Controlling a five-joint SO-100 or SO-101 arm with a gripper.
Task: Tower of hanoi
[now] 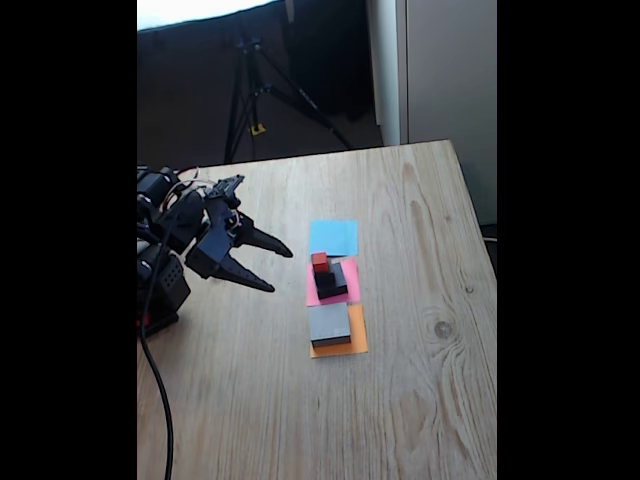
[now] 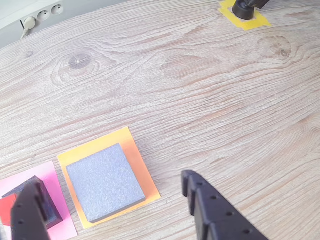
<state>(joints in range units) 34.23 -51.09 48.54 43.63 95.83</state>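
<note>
robot's fingers [image 1: 278,268] hang open, holding nothing; tiny red cube [image 1: 319,262] sits on top of the black cube [image 1: 331,279], so a sloppy grab could knock both.

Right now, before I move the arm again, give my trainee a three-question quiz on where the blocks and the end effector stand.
1. True or false: the large grey block lies on the orange paper square.
2. Which paper square is bare in the fixed view? A) pink B) blue C) orange
3. Fill in: the end effector is ____ and holds nothing.

Key:
1. True.
2. B: the blue paper square carries nothing; the pink paper square bears the black block and the red cube.
3. Open; in the wrist view its fingers stand apart above the wooden table.
</note>
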